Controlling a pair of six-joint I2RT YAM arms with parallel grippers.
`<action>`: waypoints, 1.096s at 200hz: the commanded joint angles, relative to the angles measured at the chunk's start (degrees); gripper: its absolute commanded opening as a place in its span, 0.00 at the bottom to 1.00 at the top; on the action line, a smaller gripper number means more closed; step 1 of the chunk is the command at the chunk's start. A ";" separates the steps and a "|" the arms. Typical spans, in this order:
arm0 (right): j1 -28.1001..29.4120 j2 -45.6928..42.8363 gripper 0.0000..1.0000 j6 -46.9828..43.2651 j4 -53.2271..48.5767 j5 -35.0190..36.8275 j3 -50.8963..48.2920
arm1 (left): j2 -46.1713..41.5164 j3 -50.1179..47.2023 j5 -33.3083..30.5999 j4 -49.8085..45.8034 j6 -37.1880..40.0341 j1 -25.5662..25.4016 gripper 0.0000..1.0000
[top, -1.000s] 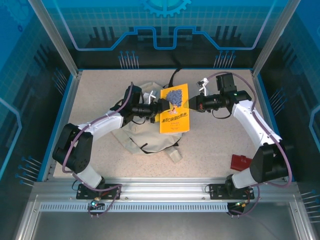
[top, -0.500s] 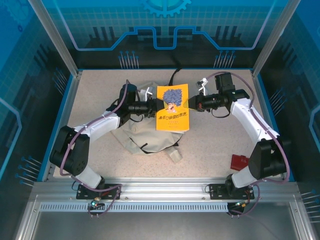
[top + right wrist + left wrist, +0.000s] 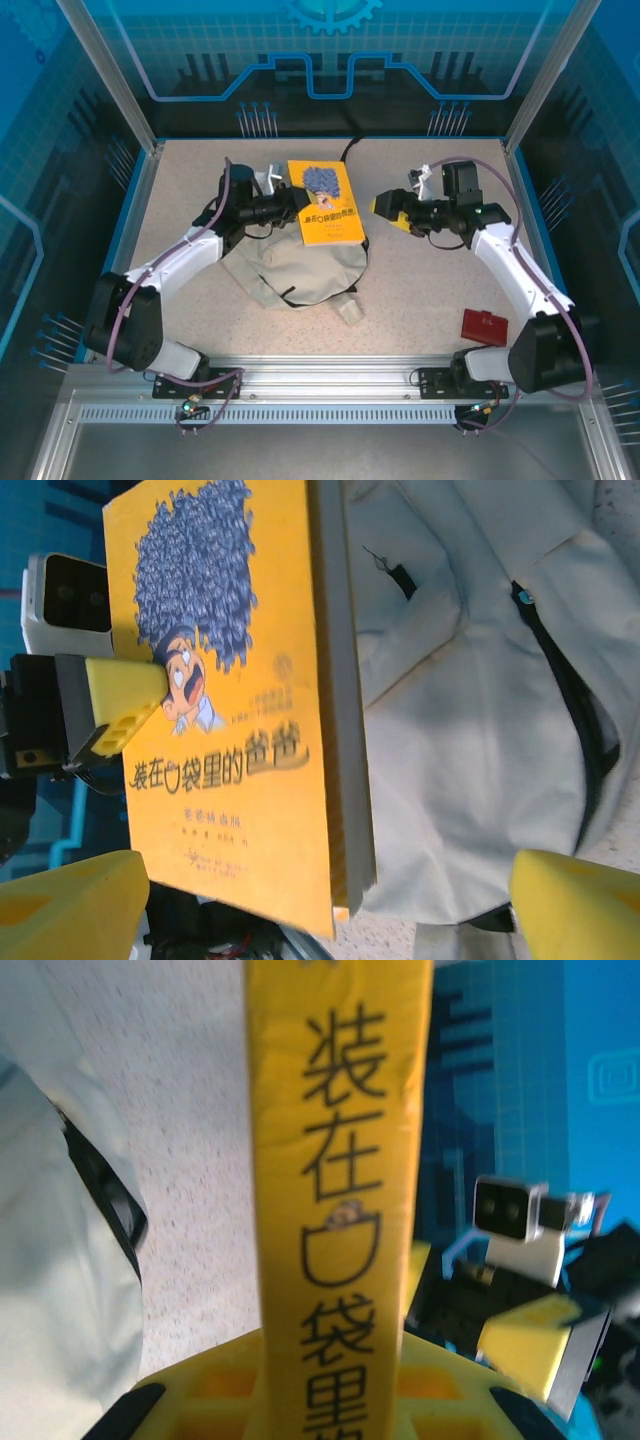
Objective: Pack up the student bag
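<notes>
**Top view.** The left gripper point(image 3: 293, 205) was clenched on the left edge of the book point(image 3: 325, 203). One second earlier its jaws stood open beside that edge. The right gripper point(image 3: 385, 206) was released, with its jaws spread, and stood apart from the book's right edge. One second earlier it was clamped on that edge. The book had shifted left and toward the far side of the table point(image 3: 430, 280), and sat over the far edge of the bag point(image 3: 300, 272). Earlier it had been over the bag's right edge. The bag lay on the table left of centre, between the two arms, and its position was unchanged. A red item point(image 3: 484, 327) lay near the right arm's base, also unchanged.

**Left wrist view.** The book's yellow spine point(image 3: 340, 1160), printed with black characters, ran upright between the gripper's own yellow fingers point(image 3: 225, 1395), which grasped it. The bag point(image 3: 45, 1280) lay at the left on the table. The right gripper point(image 3: 540, 1345) stood beyond the book at the right, clear of it.

**Right wrist view.** The gripper's own fingers point(image 3: 70, 905) sat at the lower corners, wide apart, with nothing gripped. The book's cover point(image 3: 230, 680) faced the camera. One finger point(image 3: 120, 705) of the left gripper was pressed on the cover's left side. The bag point(image 3: 480, 700) lay behind and to the right of the book, with its black zip trim visible.
</notes>
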 commanded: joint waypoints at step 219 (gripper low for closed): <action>20.85 5.62 0.78 61.75 62.89 22.01 -11.90 | -6.95 -3.93 -25.30 24.19 -20.35 -3.86 0.07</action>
